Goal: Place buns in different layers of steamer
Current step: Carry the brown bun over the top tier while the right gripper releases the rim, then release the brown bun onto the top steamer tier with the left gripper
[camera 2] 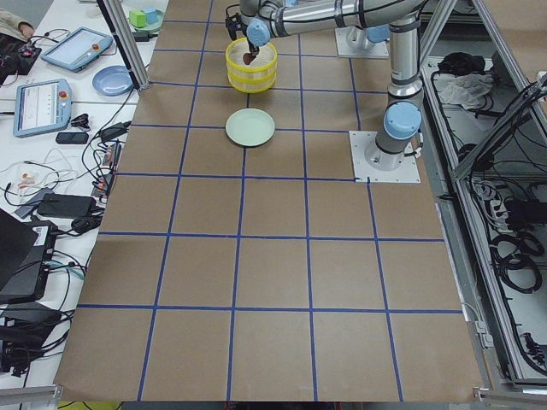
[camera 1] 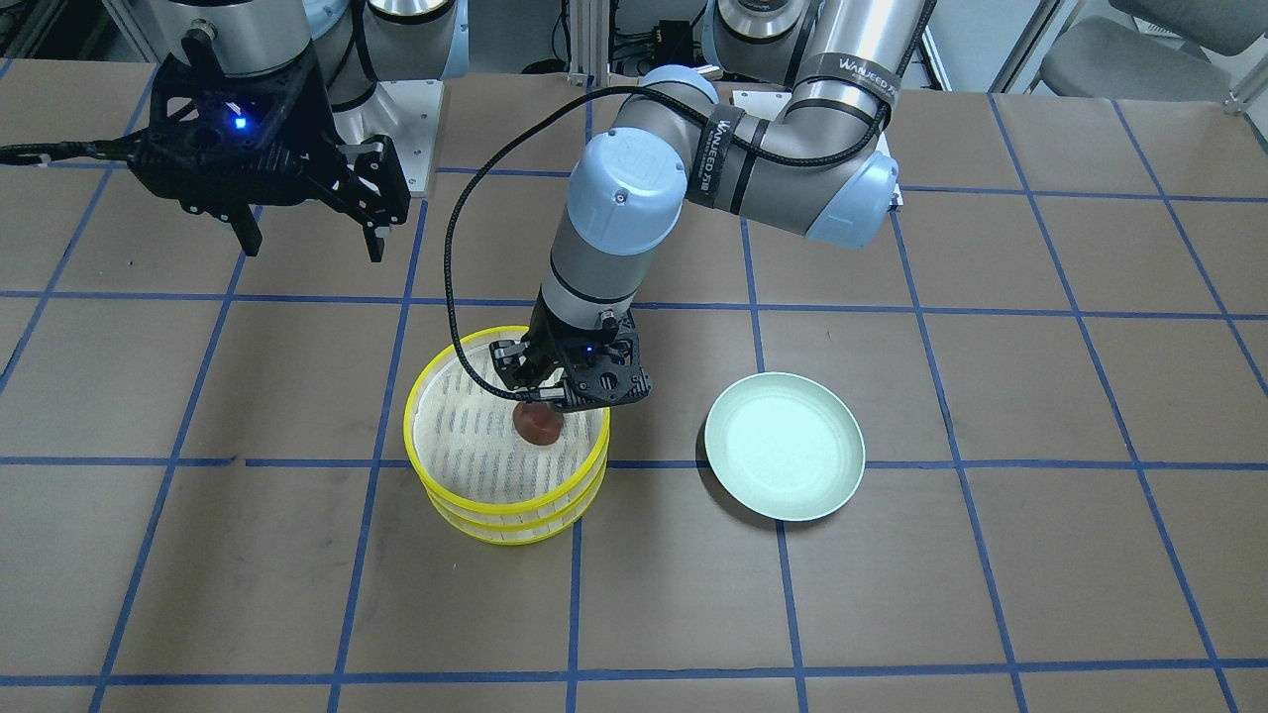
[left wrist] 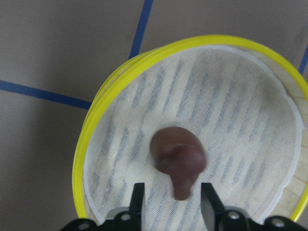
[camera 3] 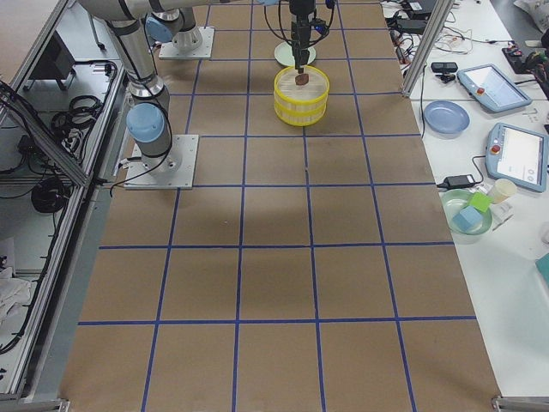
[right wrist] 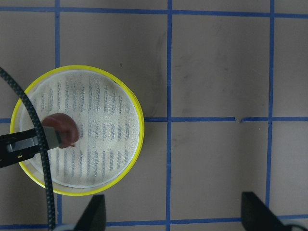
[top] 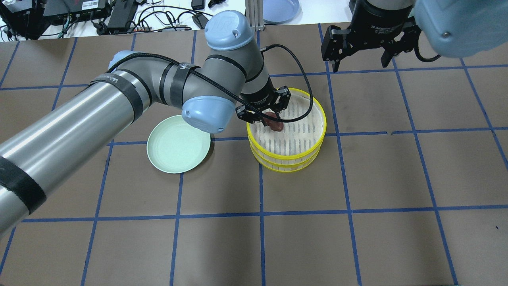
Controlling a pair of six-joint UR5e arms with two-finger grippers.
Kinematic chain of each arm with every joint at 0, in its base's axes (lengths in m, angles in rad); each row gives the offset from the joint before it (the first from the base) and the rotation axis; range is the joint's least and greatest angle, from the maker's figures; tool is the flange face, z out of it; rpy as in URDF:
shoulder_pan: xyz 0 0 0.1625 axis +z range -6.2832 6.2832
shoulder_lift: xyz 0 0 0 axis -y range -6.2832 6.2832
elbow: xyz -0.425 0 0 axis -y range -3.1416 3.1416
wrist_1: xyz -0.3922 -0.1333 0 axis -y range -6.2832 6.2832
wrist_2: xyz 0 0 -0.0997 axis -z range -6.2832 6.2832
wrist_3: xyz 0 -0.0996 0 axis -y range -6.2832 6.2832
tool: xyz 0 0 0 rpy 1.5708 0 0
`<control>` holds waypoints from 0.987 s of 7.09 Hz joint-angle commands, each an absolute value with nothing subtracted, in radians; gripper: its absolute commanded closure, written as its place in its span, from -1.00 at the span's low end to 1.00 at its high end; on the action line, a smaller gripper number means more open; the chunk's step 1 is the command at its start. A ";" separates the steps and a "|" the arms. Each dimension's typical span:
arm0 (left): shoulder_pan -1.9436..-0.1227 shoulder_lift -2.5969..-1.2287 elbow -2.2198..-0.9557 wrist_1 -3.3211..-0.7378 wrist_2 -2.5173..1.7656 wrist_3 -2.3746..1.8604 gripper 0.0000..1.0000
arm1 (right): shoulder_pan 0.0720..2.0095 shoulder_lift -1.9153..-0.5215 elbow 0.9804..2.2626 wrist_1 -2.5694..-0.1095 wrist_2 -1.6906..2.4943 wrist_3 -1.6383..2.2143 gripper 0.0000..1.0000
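The steamer (camera 1: 507,515), two yellow-rimmed trays stacked, stands mid-table; it also shows in the overhead view (top: 323,119). The dark reddish-brown bun (camera 1: 538,424) lies on the top tray's white mesh near its middle. My left gripper (camera 1: 540,401) hangs just above the bun. In the left wrist view its fingers (left wrist: 138,195) stand apart on either side of the bun (left wrist: 178,159) with gaps, so it is open. My right gripper (camera 1: 307,243) is open and empty, high over the table behind the steamer. The cream-white bun is out of view.
A pale green plate (camera 1: 783,446) with nothing on it lies beside the steamer, on the left arm's side. The left arm's black cable (top: 305,99) loops over the steamer's rim. Brown table with blue grid lines all around.
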State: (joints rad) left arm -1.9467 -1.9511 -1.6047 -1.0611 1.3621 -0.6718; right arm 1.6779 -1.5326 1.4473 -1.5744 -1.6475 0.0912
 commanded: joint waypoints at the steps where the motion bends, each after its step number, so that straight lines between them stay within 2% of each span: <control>1: -1.951 -1.928 -1.605 -1.061 1.368 -0.654 -1.00 | 1.672 -1.537 1.415 -1.475 -1.647 0.087 -1.00; 2: -1.933 -1.896 -1.594 -1.069 1.426 -0.537 -1.00 | 1.674 -1.539 1.405 -1.442 -1.647 0.092 -1.00; 5: -1.748 -1.777 -1.621 -1.323 1.582 -0.137 -1.00 | 1.672 -1.539 1.407 -1.439 -1.643 0.095 -1.00; 7: -1.674 -1.680 -1.615 -1.333 1.585 -0.106 -1.00 | 1.674 -1.537 1.417 -1.448 -1.643 0.092 -1.00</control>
